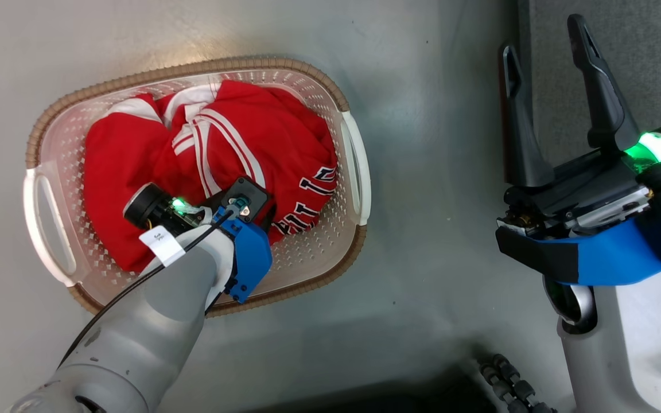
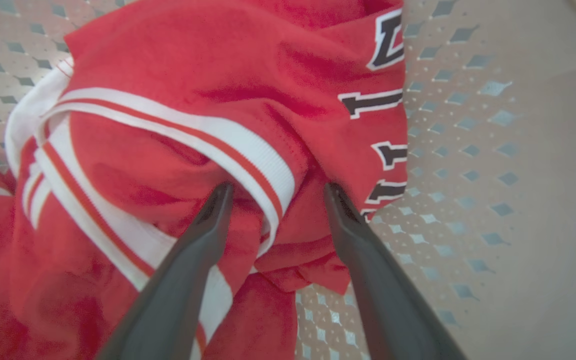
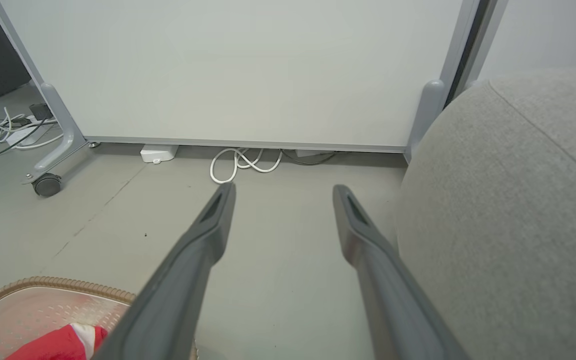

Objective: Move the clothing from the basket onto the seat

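Two garments, head view: the clothing (image 1: 210,166), bright red, lies crumpled in the basket (image 1: 193,66) and covers most of its bottom. The jersey (image 1: 250,132) with stripes and letters is on top, centre and right.
Basket, head view: it stands on the floor (image 1: 422,172), left of centre.
Left arm, head view: the left arm (image 1: 152,310) reaches down over the lower middle of the pile.
Right gripper, head view: the right gripper (image 1: 543,35) is at the right of the frame, fingers apart, nothing between them. The seat (image 1: 640,46) is in the upper right.
Left gripper, left wrist view: the left gripper (image 2: 275,192) is spread wide, tips at the cloth, straddling a raised fold edged by the white stripe (image 2: 248,150). Nothing is pinched.
Basket bottom, left wrist view: bare at the right.
Right wrist view: the gripper is empty above the floor, with the seat at the right, a basket corner with some red at the lower left, and a panel (image 3: 218,75) across the top.
Handling: probably light, soft and limp, so it will sag and trail. A bunched fold is the best hold. The two pieces may cling together.
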